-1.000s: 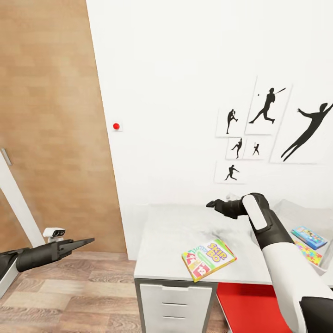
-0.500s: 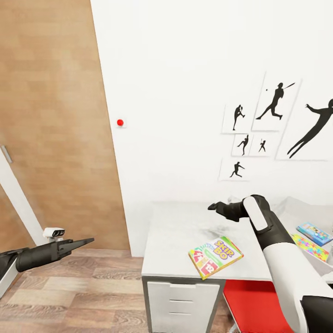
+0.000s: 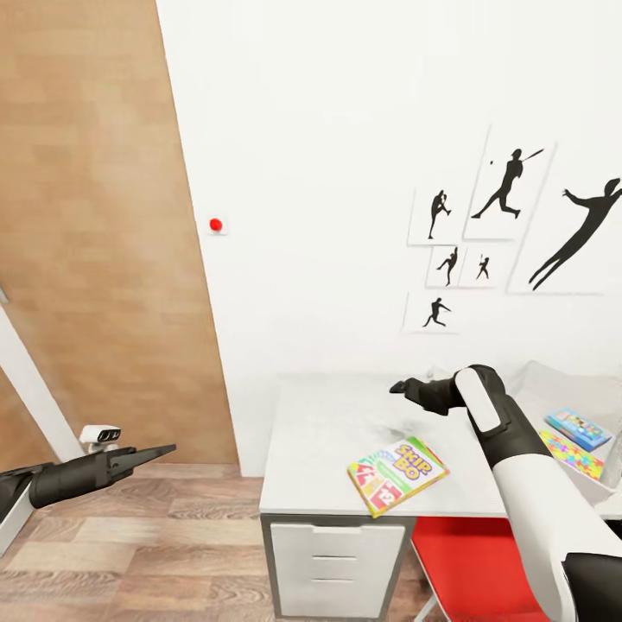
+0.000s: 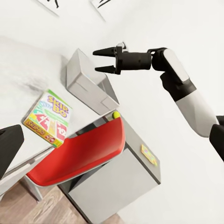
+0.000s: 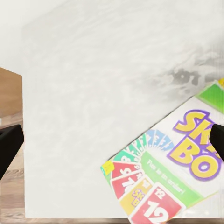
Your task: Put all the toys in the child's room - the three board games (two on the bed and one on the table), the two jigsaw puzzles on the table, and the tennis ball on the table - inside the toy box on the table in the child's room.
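Your right gripper [image 3: 399, 386] hangs with its jaws apart over bare table [image 3: 328, 432], open room beneath it. The Skip-Bo box [image 3: 397, 473] lies flat near the front edge. The toy box [image 3: 553, 384] wall stands to its right; the red chair [image 3: 466, 570] sits below.

Everything around me is bright and evenly lit, with no single lamp I can pick out. The white wall [image 3: 345, 130] glows almost flat, without glare spots. On the desk [image 3: 328, 432] a faint grey smudge of shadow lies under my right arm [image 3: 518, 466], soft-edged and mottled; my right wrist camera shows the same blotchy patch near the card game box [image 5: 172, 177]. That close view looks soft and slightly smeared, the box print a little fuzzy. The desk's far edge fades into the wall. The red chair [image 4: 79, 151] has a smooth sheen. My left wrist view is tilted, its lines slanting.
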Motion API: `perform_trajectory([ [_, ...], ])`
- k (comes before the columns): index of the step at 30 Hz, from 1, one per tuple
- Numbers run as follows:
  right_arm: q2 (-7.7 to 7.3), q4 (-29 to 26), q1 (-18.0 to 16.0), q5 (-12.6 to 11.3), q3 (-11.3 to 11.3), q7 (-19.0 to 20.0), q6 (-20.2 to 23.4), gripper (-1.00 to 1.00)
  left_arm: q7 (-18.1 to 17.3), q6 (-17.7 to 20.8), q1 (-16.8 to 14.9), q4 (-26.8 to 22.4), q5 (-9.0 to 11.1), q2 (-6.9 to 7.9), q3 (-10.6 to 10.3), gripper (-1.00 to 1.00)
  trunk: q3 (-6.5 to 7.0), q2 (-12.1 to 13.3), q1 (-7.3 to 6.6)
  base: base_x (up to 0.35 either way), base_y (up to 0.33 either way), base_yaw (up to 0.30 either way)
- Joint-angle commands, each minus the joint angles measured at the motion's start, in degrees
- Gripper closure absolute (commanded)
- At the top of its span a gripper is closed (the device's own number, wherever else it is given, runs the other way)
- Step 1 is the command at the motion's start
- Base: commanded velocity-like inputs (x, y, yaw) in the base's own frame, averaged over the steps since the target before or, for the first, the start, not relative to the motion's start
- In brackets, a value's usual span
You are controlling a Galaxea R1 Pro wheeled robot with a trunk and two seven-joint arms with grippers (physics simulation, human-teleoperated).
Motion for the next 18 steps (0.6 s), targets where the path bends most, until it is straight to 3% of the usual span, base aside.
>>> perform_trajectory([
  [1, -0.02, -0.03, -0.05, -0.61, -0.03, -0.55, 0.16, -1.0, -0.19, 0.62, -0.04, -0.02, 0.01, 0.02, -0.02, -1.0, -0.16, -0.14, 0.04, 0.0, -0.07, -0.015],
  [9, -0.72, 0.02, -0.09, -0.61, -0.03, -0.74, 0.14, -1.0, -0.19, 0.67, -0.04, -0.02, 0.02, 0.02, -0.03, -1.0, -0.63, -0.14, 0.04, 0.0, -0.143, -0.049],
  [18, -0.82, 0.3, -0.11, -0.6, 0.02, -0.91, 0.03, -1.0, -0.19, 0.68, -0.04, -0.02, 0.03, 0.09, 0.24, -1.0, -1.41, -0.14, 0.04, 0.0, -0.034, -0.069],
])
